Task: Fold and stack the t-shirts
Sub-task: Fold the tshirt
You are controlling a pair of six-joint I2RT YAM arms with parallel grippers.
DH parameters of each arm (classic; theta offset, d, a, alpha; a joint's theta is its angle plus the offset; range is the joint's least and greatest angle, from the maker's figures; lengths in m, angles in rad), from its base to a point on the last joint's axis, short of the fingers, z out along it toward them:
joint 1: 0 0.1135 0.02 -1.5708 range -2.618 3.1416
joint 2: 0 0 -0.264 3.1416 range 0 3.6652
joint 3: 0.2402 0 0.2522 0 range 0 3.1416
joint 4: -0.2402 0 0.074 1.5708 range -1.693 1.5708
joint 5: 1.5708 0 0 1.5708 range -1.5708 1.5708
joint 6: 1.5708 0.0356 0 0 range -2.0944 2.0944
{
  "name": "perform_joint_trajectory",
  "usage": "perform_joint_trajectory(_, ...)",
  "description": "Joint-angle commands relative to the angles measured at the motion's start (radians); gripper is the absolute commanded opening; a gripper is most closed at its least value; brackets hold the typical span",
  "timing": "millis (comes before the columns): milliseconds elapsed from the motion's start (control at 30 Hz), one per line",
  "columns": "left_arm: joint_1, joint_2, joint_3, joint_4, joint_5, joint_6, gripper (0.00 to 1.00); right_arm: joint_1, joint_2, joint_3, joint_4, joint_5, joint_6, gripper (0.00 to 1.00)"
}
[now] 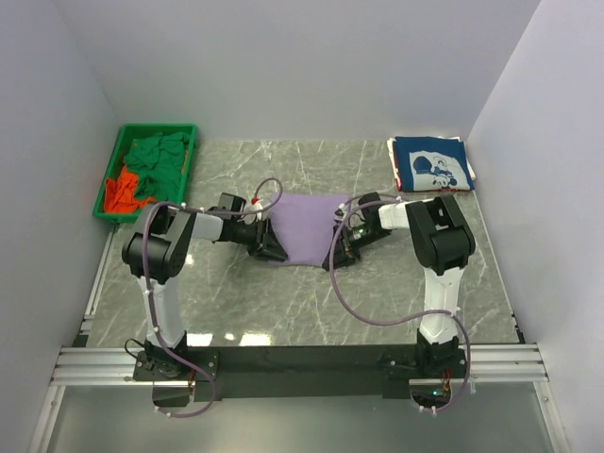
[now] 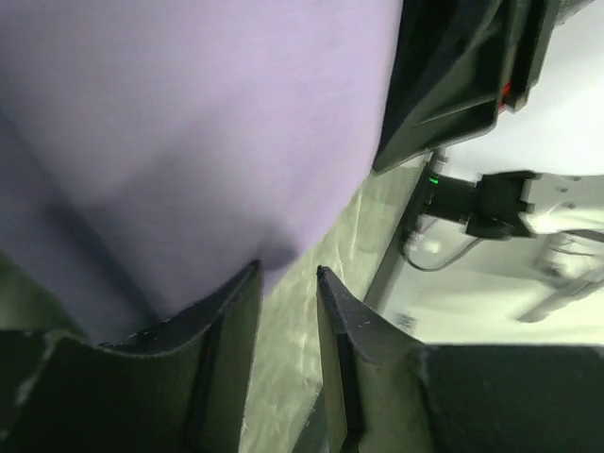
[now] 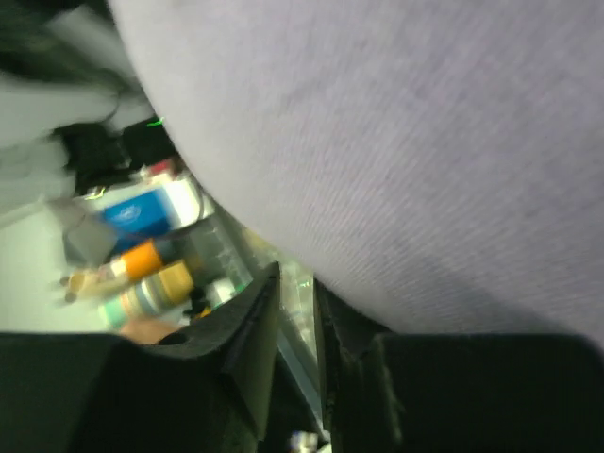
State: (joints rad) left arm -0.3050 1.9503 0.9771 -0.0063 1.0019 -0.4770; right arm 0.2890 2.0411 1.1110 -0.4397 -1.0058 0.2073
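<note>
While the lavender t-shirt (image 1: 304,225) lies spread in the middle of the marble table (image 1: 283,302), we have a gripper low at each of its sides: the left gripper (image 2: 288,272) at its left edge and the right gripper (image 3: 298,276) at its right edge. On both wrist views the fingers stand a narrow gap apart. Bare marble shows through each gap, and the purple cloth lies just beyond the tips, so we judge that neither gripper has the shirt pinched yet.

The navy t-shirt (image 1: 431,165) with its white print sits folded at the far right corner. The green t-shirts (image 1: 159,154) and the orange-red one (image 1: 123,191) are bunched in the green bin (image 1: 107,187) at the far left, well apart from the work.

We read the step in hand as taking hold of the two sides for a fold. To do it well, we would slide the lower finger of each gripper along the marble and under the hem before closing, so that the pinch catches cloth rather than skating over it. Both sides should be gripped at matching points along the shirt, or the fold line will run crooked. We would lift only enough for the cloth to clear the table, then move both arms together at one pace. One arm pulling ahead could drag the shirt sideways or wrinkle its middle. The cloth is soft and will sag between the grips, so slight outward tension should keep it flat.
</note>
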Motion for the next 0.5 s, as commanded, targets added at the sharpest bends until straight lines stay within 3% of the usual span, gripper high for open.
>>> perform_joint_trajectory(0,0.023,0.067,-0.026,-0.021,-0.028,0.021,0.38,-0.050,0.051,0.035,-0.071,0.070,-0.052,0.28)
perform_joint_trajectory(167,0.087,0.050,-0.037,-0.081,-0.066,0.063,0.39,-0.070,0.024,0.062,-0.122,0.147,-0.097,0.28)
perform_joint_trajectory(267,0.092,-0.014,0.037,-0.168,-0.051,0.171,0.41,-0.070,-0.030,0.079,-0.148,0.113,-0.120,0.28)
perform_joint_trajectory(367,0.049,-0.178,0.093,-0.217,-0.069,0.298,0.41,-0.074,-0.227,0.038,-0.133,0.056,-0.116,0.27)
perform_joint_trajectory(400,0.028,-0.207,0.107,-0.225,-0.109,0.336,0.41,-0.082,-0.284,0.008,-0.058,0.077,-0.079,0.28)
perform_joint_trajectory(467,-0.058,-0.279,0.126,-0.210,-0.178,0.449,0.41,-0.112,-0.440,-0.098,0.034,0.108,0.042,0.38)
